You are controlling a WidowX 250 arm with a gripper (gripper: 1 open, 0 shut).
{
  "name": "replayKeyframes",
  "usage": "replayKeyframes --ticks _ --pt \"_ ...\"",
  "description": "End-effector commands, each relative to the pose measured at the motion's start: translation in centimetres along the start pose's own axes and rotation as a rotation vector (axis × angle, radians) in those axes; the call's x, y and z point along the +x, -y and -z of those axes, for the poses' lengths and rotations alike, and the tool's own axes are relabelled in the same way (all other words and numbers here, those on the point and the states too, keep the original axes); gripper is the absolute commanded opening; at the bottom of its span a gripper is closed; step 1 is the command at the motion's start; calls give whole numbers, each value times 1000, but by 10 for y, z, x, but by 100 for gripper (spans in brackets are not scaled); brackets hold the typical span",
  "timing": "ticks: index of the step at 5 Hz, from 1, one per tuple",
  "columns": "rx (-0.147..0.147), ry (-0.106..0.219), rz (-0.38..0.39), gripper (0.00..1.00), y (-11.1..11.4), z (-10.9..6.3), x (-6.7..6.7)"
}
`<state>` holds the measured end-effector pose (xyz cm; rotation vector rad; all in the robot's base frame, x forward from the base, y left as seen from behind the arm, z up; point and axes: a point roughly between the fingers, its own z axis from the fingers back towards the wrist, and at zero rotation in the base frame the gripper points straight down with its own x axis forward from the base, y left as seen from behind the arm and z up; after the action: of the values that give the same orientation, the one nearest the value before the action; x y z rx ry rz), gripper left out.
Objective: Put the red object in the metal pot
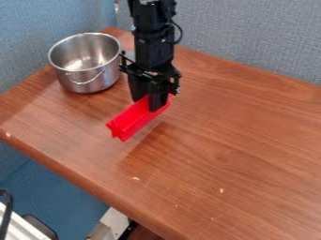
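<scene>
The red object, a long narrow bright red bar, slants from the middle of the wooden table toward the lower left. My gripper comes straight down from above and is shut on the bar's upper right end. The bar's lower left end looks lifted slightly off the table, with a shadow under it. The metal pot, shiny and round, stands empty at the back left, a short way left of the gripper.
The wooden table ends in a front edge running diagonally at lower left. A blue wall stands behind. Bare wood lies to the right and in front of the gripper.
</scene>
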<state>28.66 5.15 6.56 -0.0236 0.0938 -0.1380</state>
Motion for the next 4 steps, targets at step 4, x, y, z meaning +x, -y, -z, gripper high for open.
replayKeyframes --ticks 4 --pt "32 85 20 0 -1 -30 7"
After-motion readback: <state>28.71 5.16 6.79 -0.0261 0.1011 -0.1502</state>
